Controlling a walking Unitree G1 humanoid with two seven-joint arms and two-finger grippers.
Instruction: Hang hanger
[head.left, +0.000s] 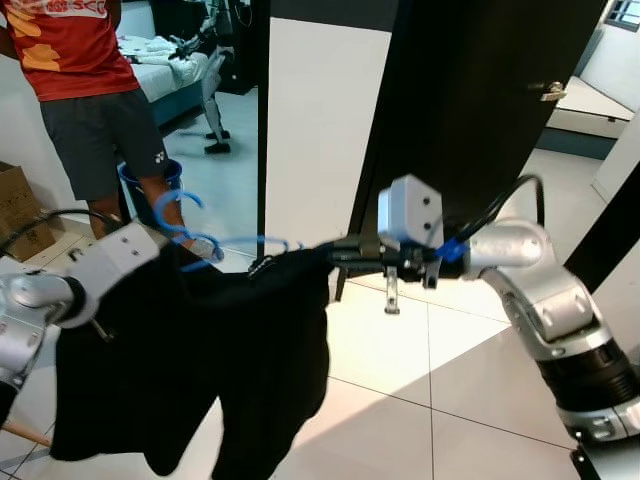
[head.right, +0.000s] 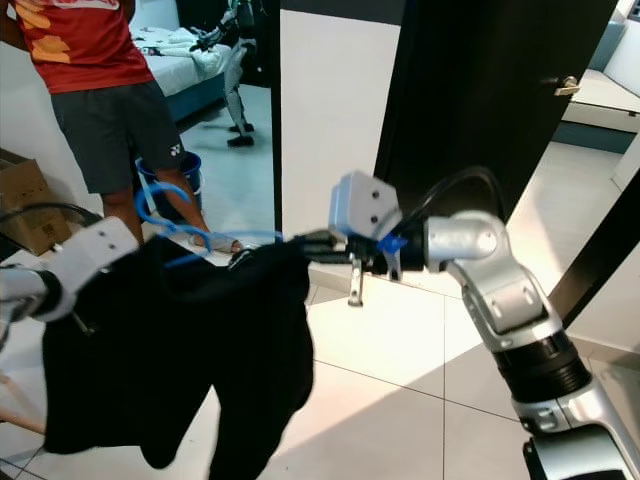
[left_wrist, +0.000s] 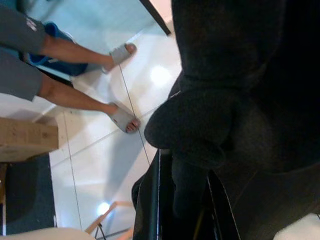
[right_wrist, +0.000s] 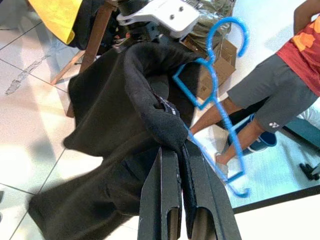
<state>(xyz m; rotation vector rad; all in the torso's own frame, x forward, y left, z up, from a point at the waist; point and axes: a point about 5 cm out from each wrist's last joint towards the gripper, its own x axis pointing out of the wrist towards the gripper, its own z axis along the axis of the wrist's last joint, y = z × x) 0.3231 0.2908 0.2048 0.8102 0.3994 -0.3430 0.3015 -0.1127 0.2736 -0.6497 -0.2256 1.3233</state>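
soft black garment (head.left: 200, 360) sags across the frame's lower left, both tools clamped on its edge: right tool (head.left: 335, 256) at centre, left tool (left_wrist: 182, 195) leftward; thin blue plastic hanger (head.left: 185, 232) pokes above.

The garment (head.left: 200, 360) held at both claws is soft matt black cloth, thick and slightly fuzzy. The hanger (right_wrist: 220, 95) beside the right claw (right_wrist: 182, 200) is smooth, glossy blue plastic. The claw's fingers are matt black; the arms behind them are brushed silver metal. Below lies a floor (head.left: 400, 390) of glossy pale tiles, reflecting light.
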